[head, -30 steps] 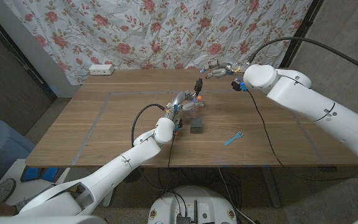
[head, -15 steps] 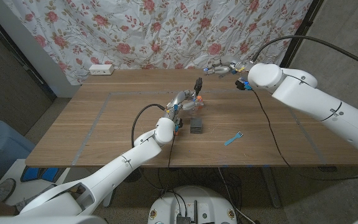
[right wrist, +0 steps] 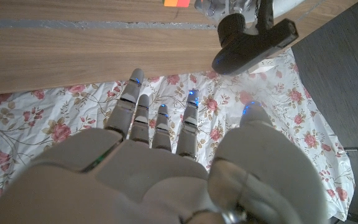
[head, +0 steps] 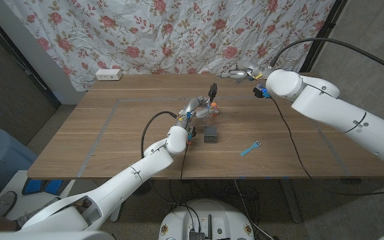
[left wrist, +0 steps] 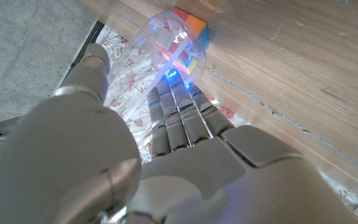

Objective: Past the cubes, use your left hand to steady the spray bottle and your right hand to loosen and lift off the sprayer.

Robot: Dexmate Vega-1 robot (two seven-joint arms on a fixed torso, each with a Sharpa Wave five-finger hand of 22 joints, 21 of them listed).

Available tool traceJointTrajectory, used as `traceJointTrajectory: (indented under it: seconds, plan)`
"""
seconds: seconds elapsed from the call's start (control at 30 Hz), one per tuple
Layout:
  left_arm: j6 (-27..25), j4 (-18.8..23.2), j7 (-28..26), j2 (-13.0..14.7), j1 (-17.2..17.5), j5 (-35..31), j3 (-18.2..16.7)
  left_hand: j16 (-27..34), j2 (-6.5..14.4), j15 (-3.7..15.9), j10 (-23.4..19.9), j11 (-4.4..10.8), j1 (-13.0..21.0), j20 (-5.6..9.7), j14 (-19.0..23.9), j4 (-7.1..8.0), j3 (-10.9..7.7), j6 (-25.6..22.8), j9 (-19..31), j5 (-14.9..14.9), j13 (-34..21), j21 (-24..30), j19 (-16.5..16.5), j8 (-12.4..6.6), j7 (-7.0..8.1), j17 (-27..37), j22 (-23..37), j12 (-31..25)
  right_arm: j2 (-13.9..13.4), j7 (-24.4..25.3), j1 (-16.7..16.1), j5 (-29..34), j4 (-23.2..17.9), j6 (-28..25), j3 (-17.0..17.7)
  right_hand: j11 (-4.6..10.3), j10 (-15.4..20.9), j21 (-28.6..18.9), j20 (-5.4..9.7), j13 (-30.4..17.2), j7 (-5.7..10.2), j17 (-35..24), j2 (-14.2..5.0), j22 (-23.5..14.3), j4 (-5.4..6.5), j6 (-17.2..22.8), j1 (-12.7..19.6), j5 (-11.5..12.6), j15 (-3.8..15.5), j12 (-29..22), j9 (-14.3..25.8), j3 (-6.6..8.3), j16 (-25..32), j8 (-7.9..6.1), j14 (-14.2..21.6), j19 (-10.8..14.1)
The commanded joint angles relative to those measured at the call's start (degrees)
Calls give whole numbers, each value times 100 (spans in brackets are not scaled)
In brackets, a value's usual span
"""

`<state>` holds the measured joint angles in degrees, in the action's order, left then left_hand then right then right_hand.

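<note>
Head view: spray bottle (head: pixel 209 112) stands upright near the middle of the tabletop (head: pixel 112 133), just beyond a dark cube (head: pixel 211 135). Left hand (head: pixel 195 107) wraps the clear body from the left, fingers (left wrist: pixel 182 118) curled round it. Right hand (head: pixel 240 74) hovers close to the bottle, slightly to the right, fingers (right wrist: pixel 160 118) spread, holding nothing. Black sprayer (head: pixel 212 90) sits on the neck; right wrist view shows it (right wrist: pixel 253 43) ahead of the open palm.

Assessment: bottle appears thin clear plastic, probably light, smooth and easily squeezed or tipped; grip firm but not crushing. Sprayer looks rigid; best taken at the collar under the head, not at the trigger.
</note>
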<state>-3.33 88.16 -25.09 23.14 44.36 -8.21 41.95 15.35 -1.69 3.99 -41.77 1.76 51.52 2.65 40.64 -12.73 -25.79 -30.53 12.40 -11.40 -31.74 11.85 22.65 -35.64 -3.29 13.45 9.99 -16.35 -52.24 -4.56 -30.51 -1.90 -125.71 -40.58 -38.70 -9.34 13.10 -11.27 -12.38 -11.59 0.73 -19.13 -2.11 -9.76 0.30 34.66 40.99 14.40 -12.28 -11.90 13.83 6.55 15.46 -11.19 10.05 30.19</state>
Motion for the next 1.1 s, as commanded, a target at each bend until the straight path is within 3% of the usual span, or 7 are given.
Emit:
traceJointTrajectory:
  seconds: [0.03,0.23,0.57,1.1]
  plan:
    - [109,-79,63,0,-50,29,18,8,1067,545,-522,473,-802,203,61,287,-330,-698,6,35,-18,5,52,-43,300,19,28,-34,96,-115,113,493,-178,-408,-251,-108,37,-4,1,-29,-132,-13,25,-10,-1,9,-156,-7,-27,-36,-3,-33,2,-6,89,55]
    - [82,-77,88,0,-57,45,13,13,1071,540,-516,472,-805,200,58,286,-331,-698,7,36,-15,5,53,-38,294,27,29,-26,168,-273,213,554,-203,-531,-360,-211,76,19,-1,-28,-477,2,91,-9,-10,26,-348,9,-29,-39,1,-89,7,-53,193,45]
    - [68,-70,97,2,-33,77,7,10,1078,540,-521,470,-817,196,60,293,-340,-701,8,36,-19,5,54,-33,290,27,29,-24,327,-534,497,676,-230,-969,-670,-300,185,29,-1,-28,-702,13,111,-10,-23,124,-507,22,-29,-61,21,-117,13,-115,291,44]
    - [-24,22,68,28,34,99,-15,11,1081,534,-532,452,-826,180,61,290,-352,-699,15,37,-19,7,60,-22,290,31,29,-20,463,-601,722,797,-211,-1270,-995,-308,182,23,4,-33,-839,18,113,-11,-42,60,-584,13,-26,-49,32,-124,12,-98,336,67]
